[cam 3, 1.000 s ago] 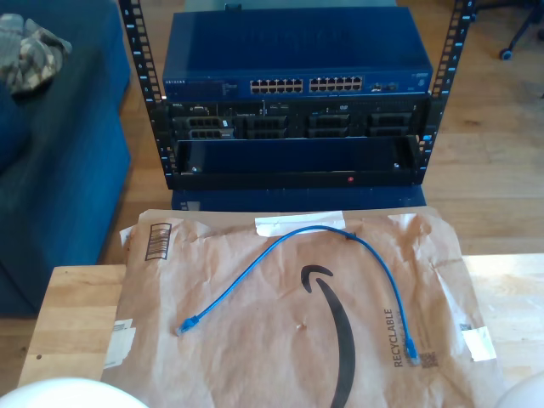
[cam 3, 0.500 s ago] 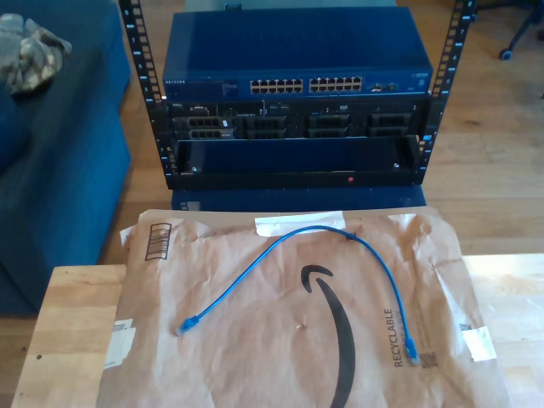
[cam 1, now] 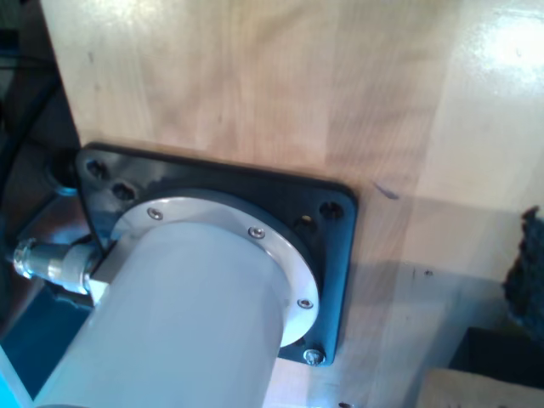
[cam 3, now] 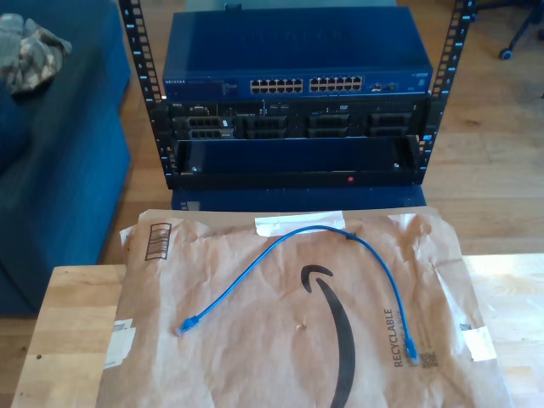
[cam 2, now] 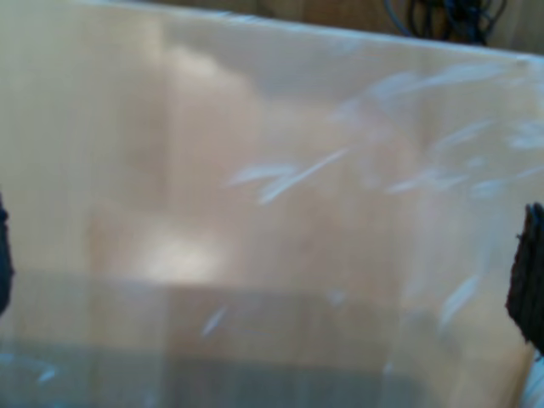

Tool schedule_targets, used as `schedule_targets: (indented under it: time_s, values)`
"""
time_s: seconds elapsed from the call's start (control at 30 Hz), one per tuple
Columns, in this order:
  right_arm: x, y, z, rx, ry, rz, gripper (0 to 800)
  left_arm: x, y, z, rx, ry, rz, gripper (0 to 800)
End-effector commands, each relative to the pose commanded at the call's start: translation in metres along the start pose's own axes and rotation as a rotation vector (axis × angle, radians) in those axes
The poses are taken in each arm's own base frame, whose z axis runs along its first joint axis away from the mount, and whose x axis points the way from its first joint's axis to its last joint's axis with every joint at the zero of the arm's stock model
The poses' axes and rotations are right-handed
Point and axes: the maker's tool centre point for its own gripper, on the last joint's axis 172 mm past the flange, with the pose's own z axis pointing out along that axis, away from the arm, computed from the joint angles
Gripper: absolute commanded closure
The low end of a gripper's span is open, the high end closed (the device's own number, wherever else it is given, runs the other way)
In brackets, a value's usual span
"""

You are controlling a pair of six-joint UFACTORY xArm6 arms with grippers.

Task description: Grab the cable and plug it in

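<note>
On the brown paper [cam 3: 280, 340] over the tabletop [cam 3: 72, 314] lies the cable [cam 3: 255, 265], arched; both hands are open.

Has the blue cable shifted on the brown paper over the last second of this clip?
No. The cable lies in the same arch on the brown paper mailer, its top still just below the white label, and both plugs are where they were.

Light wooden table [cam 3: 68, 314] carries flattened brown paper mailer [cam 3: 297, 340]; black arm base plate [cam 1: 336, 255] bolted flat on table.
</note>
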Motion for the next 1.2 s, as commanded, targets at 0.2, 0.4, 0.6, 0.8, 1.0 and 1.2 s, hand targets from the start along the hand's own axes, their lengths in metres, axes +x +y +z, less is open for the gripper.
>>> schedule_targets:
  time_s: [0.2, 0.4, 0.6, 0.8, 1.0, 1.2]
  values:
    - [-0.097, -0.056, -0.013, -0.072, -0.022, -0.143, 4, 0.005, 0.016, -0.014, -0.016, 0.002, -0.018, 0]
    - [-0.205, -0.097, -0.022, -0.076, -0.010, -0.246, 4, 0.001, 0.055, -0.035, -0.044, 0.004, -0.065, 0]
    - [-0.296, -0.132, -0.014, -0.109, -0.016, -0.318, 3, -0.012, 0.096, -0.057, -0.039, 0.079, -0.135, 0]
    - [-0.384, -0.156, 0.007, -0.029, -0.042, -0.433, 4, -0.031, 0.121, -0.062, -0.024, 0.116, -0.156, 0]
    - [-0.431, -0.169, 0.042, -0.044, -0.035, -0.509, 4, -0.032, 0.123, -0.062, -0.027, 0.114, -0.160, 0]
    - [-0.477, -0.176, 0.066, 0.000, -0.041, -0.583, 7, -0.038, 0.127, -0.060, -0.039, 0.089, -0.164, 0]
